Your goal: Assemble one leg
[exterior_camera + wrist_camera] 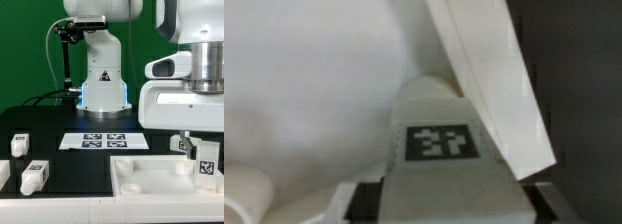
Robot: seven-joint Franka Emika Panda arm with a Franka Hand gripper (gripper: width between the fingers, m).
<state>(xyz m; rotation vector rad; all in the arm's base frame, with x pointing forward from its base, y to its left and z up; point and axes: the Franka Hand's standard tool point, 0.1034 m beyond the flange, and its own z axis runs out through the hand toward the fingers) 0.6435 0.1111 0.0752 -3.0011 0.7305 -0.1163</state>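
1 leg [438,140] gripped by the end effector [446,197] at white panel [150,178]; black table [40,115], green backdrop [25,40]

The worktop [60,115] is black and matt, without sheen. The marker board [103,141] looks like thin white sheet with printed black tags. Two loose legs [18,144] [34,178] at the exterior view's left are smooth white plastic, as is the tray-like panel [150,178]. The leg [441,150] in the wrist view is the same dull white plastic and carries a printed tag. The end effector [452,200] has dark, matt fingers [367,203]. The arm [185,100] has glossy white shells.
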